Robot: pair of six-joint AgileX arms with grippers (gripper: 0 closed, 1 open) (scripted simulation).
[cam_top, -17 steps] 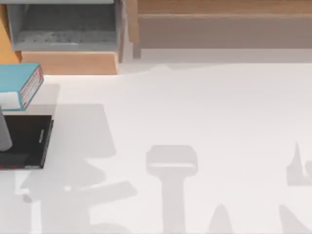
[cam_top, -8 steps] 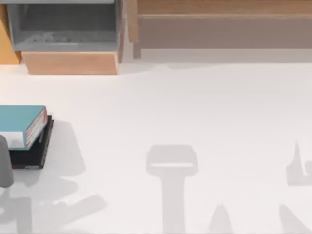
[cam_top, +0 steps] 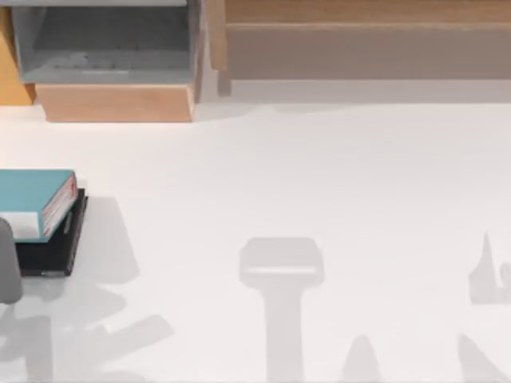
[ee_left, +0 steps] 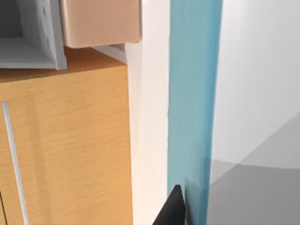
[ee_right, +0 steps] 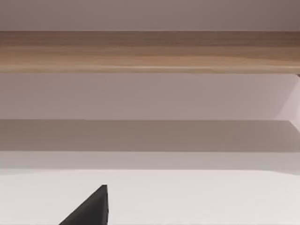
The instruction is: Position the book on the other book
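The book (cam_top: 36,195), thick and teal-blue with a red-and-white spine, lies at the table's left edge on the other book (cam_top: 56,251), a thin black one whose near edge sticks out beneath it. In the left wrist view the book (ee_left: 192,103) appears edge-on as a teal strip beside its white pages. My left gripper (ee_left: 176,211) is shut on the book, with one dark fingertip pressed against it. Part of the left arm (cam_top: 8,263) shows as a grey shape over the black book's left side. My right gripper (ee_right: 93,208) is parked low over the bare table, facing the back shelf.
A grey open box (cam_top: 104,44) on a wooden block (cam_top: 116,102) stands at the back left. A long wooden shelf (cam_top: 367,32) runs along the back right. A wooden cabinet front (ee_left: 65,150) is close beside the book. Arm shadows fall on the white table (cam_top: 319,175).
The teal book came down from the back left onto the black book, then shifted slightly toward the back. The left arm moved with it.
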